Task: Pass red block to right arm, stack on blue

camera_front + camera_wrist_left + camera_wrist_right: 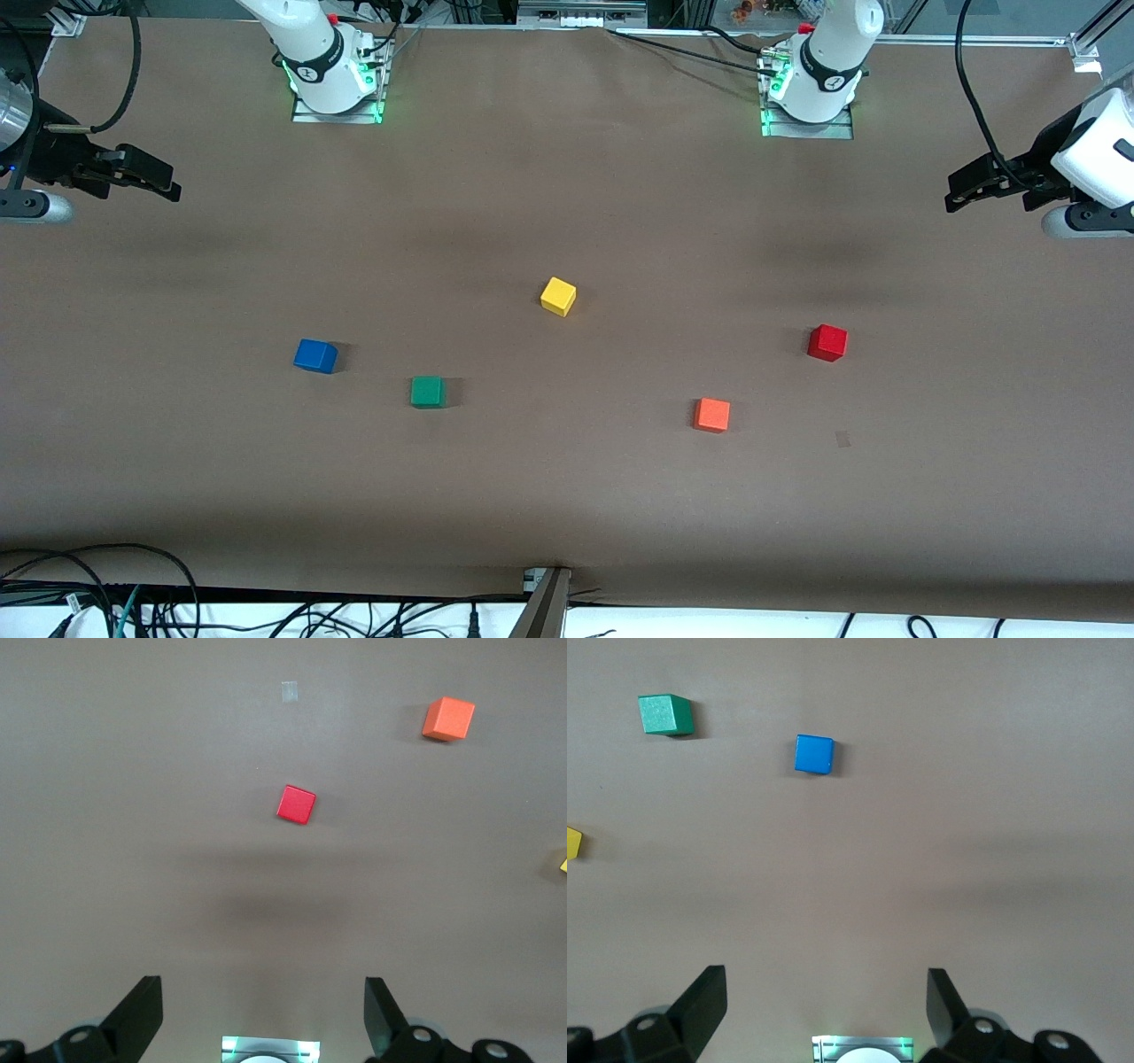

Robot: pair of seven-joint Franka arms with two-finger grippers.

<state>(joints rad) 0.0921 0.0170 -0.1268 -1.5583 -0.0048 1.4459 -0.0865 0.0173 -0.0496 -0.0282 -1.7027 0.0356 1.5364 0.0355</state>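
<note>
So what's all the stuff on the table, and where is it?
red block: 1, red, toward the left arm's end.
orange cube: 1, orange, nearer the front camera than the red block.
yellow cube: 1, yellow, mid-table.
green cube: 1, green, beside the blue.
blue cube: 1, blue, toward the right arm's end.
table: 1, brown.
left gripper: 1, black, open, waiting at its table end.
right gripper: 1, black, open, waiting likewise.

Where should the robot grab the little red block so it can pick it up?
Probably from straight above, pinching two flat sides that face away from each other. The red block is a small cube lying flat on the table with bare space all round; the orange block sits well apart. It lies turned a little, so the open left end effector should twist to match its sides.
</note>
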